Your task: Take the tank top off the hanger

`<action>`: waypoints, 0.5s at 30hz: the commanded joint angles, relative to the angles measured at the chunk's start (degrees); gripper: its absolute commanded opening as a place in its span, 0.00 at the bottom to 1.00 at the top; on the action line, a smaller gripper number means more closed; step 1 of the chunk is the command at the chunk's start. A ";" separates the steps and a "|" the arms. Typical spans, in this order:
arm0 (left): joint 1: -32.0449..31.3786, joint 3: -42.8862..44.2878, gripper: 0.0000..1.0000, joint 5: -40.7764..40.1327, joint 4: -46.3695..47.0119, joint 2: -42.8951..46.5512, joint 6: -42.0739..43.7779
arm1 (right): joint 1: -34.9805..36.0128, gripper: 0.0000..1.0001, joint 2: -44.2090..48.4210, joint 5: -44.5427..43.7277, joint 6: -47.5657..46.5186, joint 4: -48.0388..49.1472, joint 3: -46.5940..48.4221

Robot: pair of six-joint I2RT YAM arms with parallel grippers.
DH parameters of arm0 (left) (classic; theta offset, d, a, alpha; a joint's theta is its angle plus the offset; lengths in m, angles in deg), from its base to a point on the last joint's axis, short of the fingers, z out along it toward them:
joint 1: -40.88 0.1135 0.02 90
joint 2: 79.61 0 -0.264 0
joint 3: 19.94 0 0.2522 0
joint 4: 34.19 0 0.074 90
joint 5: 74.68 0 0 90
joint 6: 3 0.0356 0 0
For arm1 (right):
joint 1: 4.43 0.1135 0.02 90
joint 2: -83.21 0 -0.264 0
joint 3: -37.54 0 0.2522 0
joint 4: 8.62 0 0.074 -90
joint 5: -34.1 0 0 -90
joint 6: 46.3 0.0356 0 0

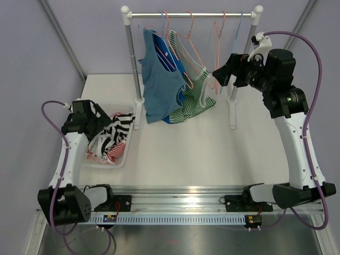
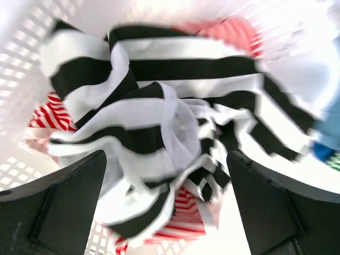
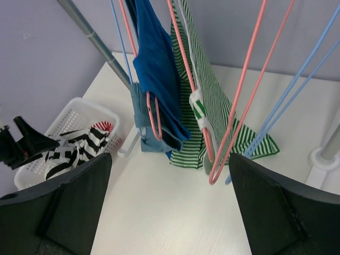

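Clothes rack [image 1: 191,15] standing at twelve o'clock on the table [image 1: 212,149], tank tops [image 1: 159,90] hanging along its left half, basket [image 1: 106,163] sitting at nine o'clock, clothes [image 1: 114,133] lying in it, right gripper [image 1: 217,77] hovering at two o'clock

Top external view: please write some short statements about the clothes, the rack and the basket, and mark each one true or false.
1. The black-and-white striped garment lies in the white basket. True.
2. The right fingers clamp the blue top. False: they are open and hold nothing.
3. The green striped top hangs on the rack. True.
4. Every hanger carries clothing. False: a pink hanger hangs bare.
5. The left fingers are over the basket. True.
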 commanded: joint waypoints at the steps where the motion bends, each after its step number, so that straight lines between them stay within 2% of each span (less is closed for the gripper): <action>1: 0.11 3.38 0.99 -1.39 1.39 7.04 2.46 | 0.27 0.99 -4.54 -1.56 -0.23 -1.24 7.16; 5: -0.94 6.02 0.99 -1.04 0.07 13.11 6.85 | 3.43 0.99 -8.95 -1.30 -4.00 -1.86 11.39; 7: -2.69 6.20 0.99 0.63 0.25 15.57 8.00 | 4.05 0.93 -12.46 -0.42 -4.63 -1.94 14.64; 8: -3.74 6.03 0.99 1.25 0.86 18.28 8.97 | 4.05 0.85 -13.52 0.11 -5.41 -1.25 15.52; 9: -4.80 5.33 0.99 2.12 1.56 19.53 9.41 | 4.23 0.81 -14.57 0.72 -5.77 -0.28 16.74; 11: -6.39 4.54 0.99 6.34 3.14 21.99 11.68 | 4.40 0.77 -17.47 0.55 -6.64 2.26 17.54; 15: -12.18 6.90 0.99 6.62 -0.18 20.86 14.51 | 6.25 0.77 -25.11 -5.31 -10.78 -1.76 27.61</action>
